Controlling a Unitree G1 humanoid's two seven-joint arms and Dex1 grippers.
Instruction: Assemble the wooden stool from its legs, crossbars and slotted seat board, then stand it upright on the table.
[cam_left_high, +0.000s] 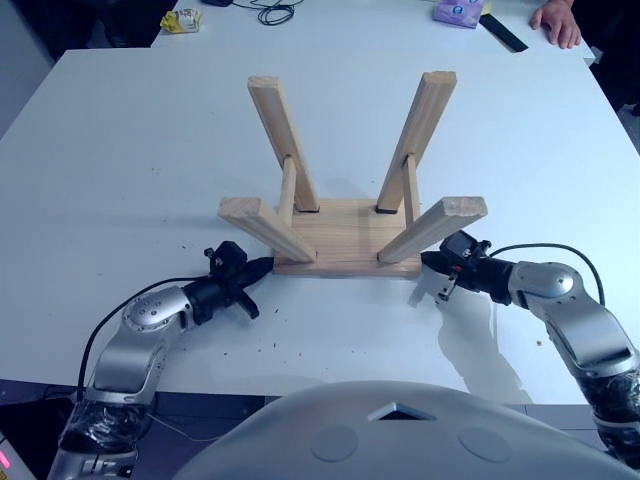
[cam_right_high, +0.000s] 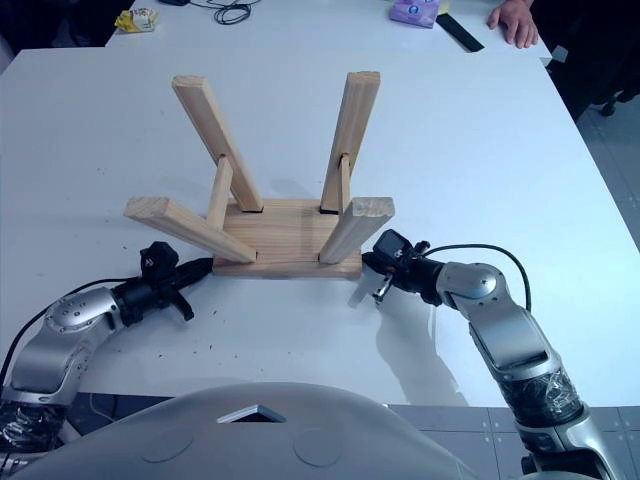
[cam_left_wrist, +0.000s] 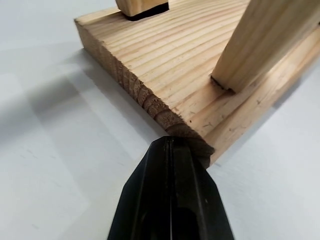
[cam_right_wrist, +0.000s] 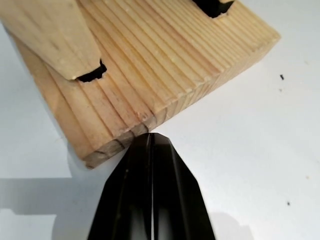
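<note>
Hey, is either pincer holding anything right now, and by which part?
Nothing is held. The left pincer and right pincer are both shut, each with its tip at a near corner of the seat board.

You will find no text, number or sign here that can be read. The small yellow packet (cam_left_high: 181, 20) at the far left and the purple packet (cam_left_high: 458, 12) at the far side of the table (cam_left_high: 120, 150) carry some print, but it is too small to make out.
</note>
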